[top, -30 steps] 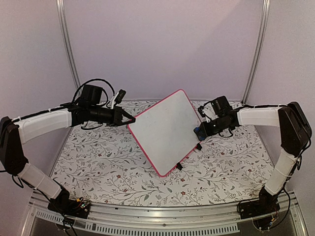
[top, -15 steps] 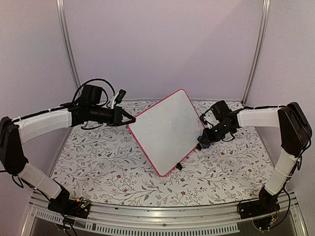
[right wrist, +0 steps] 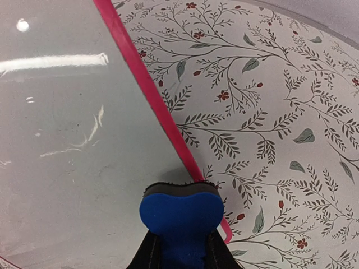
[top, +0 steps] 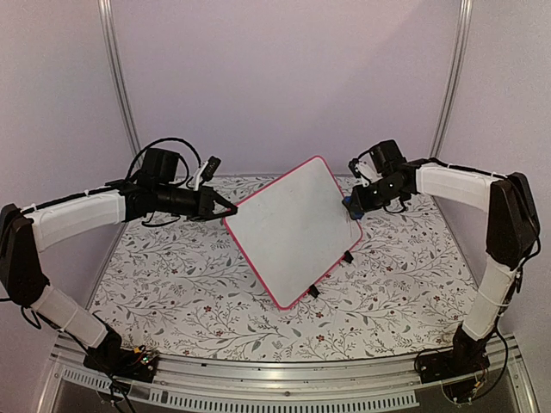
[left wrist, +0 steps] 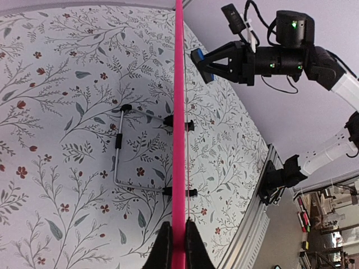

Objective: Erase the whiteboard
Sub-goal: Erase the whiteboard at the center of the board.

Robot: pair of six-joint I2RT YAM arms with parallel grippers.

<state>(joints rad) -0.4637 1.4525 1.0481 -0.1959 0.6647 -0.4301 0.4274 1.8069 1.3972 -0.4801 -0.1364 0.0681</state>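
Now the left end effector (top: 225,209) is clamping the whiteboard (top: 293,228) by its left corner. The right end effector (top: 353,205) is pinching an eraser (right wrist: 181,216) at the board's right edge. Wiping is seemingly nearing its end, calling for one pressed pass over faint smears.

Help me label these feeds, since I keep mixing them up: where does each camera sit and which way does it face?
Top external: above and behind the bases, facing forward and down on the whiteboard; both arms show.
Left wrist: on the left gripper, sighting along the whiteboard's pink edge toward the right gripper.
Right wrist: behind its own fingers and blue eraser, facing the board face.
Shared: all three show the whiteboard.
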